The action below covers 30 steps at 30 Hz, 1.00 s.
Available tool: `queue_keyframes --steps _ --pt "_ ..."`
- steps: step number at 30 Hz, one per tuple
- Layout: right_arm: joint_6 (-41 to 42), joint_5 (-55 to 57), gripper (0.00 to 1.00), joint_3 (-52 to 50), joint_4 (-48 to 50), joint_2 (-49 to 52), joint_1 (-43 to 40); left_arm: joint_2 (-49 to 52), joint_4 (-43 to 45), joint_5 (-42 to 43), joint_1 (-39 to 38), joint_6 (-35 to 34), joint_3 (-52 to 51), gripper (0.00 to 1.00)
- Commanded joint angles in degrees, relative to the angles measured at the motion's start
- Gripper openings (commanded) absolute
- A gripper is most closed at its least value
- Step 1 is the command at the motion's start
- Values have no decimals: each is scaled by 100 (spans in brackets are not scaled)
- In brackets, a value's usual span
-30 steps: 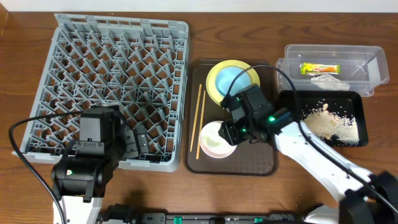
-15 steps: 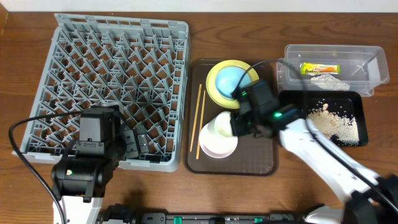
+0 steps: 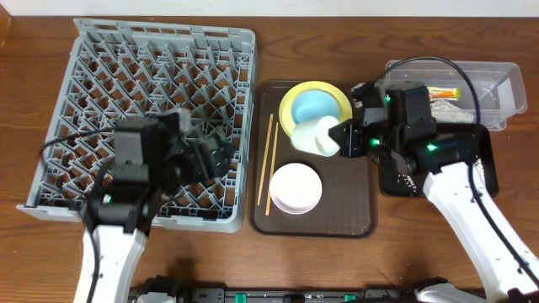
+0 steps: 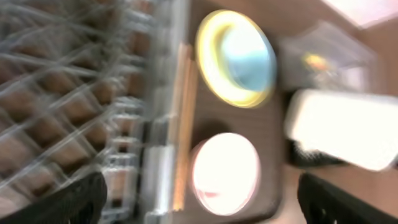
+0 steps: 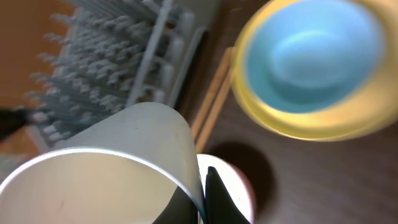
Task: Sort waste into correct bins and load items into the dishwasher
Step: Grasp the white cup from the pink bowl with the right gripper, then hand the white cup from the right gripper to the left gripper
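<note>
My right gripper is shut on the rim of the small white cup and holds it tilted above the brown tray, beside the yellow plate with the light blue bowl on it. In the right wrist view the cup fills the lower left, with the gripper pinching its wall. The pale pink-white bowl sits empty below it. Two chopsticks lie along the tray's left side. My left gripper is open over the grey dish rack. The wrapper lies in the clear tub.
The brown serving tray lies between the rack and the bins. The black tray sits under my right arm, its rice mostly hidden. The left wrist view is blurred but shows the plate, the pink-white bowl and the chopsticks.
My right gripper lifted the white cup out of the pink-white bowl and moved it up and right. My left arm swung up and right over the rack.
</note>
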Motion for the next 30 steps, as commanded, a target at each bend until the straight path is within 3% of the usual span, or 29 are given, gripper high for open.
queue_keyframes --steps 1,5,8,16,24,30 --pt "46 -1473 1 35 254 256 -13 476 514 2124 24 -101 107 98" --pt "160 -2402 1 35 817 522 -13 1016 1388 3519 24 -275 107 98" --pt "391 -2914 1 35 1276 678 -13 1355 1945 4013 17 -680 107 98" --pt "1239 -3480 1 35 2430 767 -7 1679 2544 4319 -149 -1119 107 98" --pt "1392 -3519 1 35 2516 767 52 1679 3606 4347 -730 -1836 107 96" --pt "1392 -3521 1 35 2516 765 52 1679 4046 4347 -962 -2090 107 83"
